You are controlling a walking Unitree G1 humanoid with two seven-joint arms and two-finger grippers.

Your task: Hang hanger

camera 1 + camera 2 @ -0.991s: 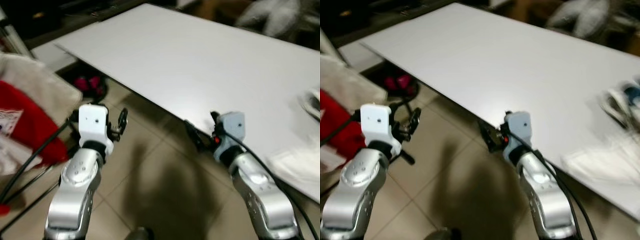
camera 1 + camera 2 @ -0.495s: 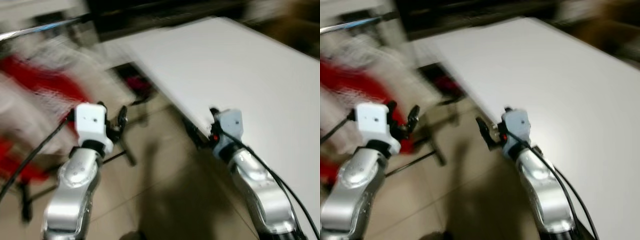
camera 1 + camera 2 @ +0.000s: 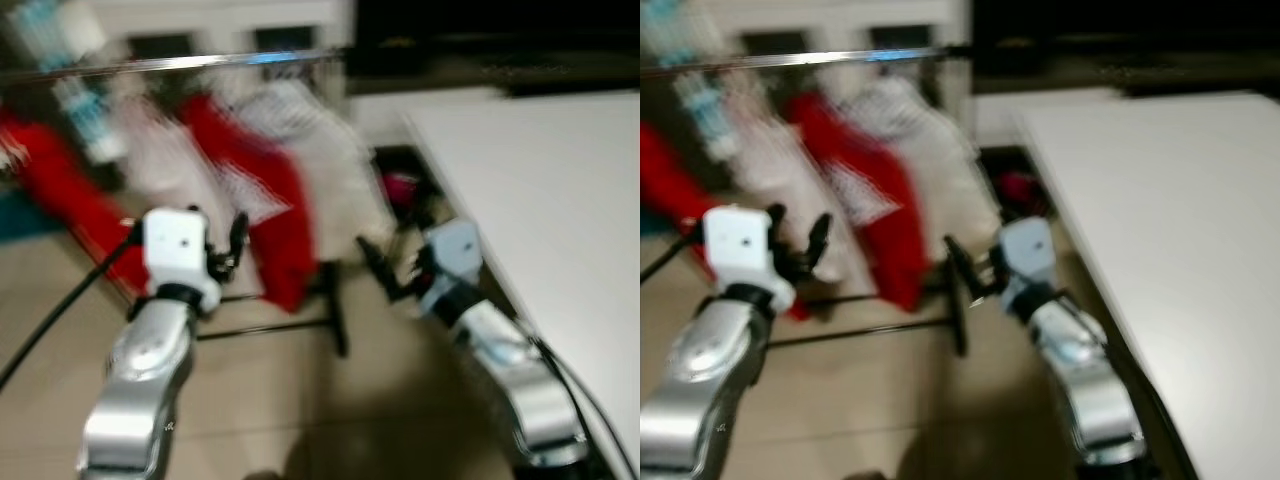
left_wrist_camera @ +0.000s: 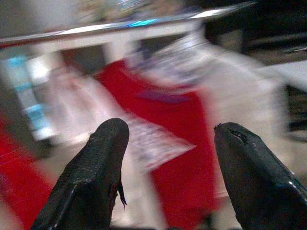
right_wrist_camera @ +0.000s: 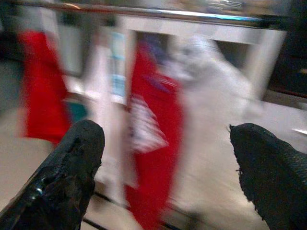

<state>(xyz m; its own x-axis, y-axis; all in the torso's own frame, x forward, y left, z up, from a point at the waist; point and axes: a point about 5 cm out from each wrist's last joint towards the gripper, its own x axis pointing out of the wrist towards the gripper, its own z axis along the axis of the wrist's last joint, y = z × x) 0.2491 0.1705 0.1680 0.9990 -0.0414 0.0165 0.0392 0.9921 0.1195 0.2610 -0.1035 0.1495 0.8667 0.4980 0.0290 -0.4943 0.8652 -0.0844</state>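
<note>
Silver arms, white wrist blocks, black fingers.
A black cable trails from each wrist block; fingertips look matte and scuffed.

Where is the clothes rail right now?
The clothes rail runs across the top left of the head views, above the hanging red and white garments, left of the white table.

left gripper: raised, fingers spread, empty; right gripper: raised, apparently wide open despite blur

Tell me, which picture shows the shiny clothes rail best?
The right wrist view: the rail runs blurred across it, clothes hanging below, seen between open fingers. Both eye views show it blurred too; the left wrist view catches a slanting stretch.
</note>
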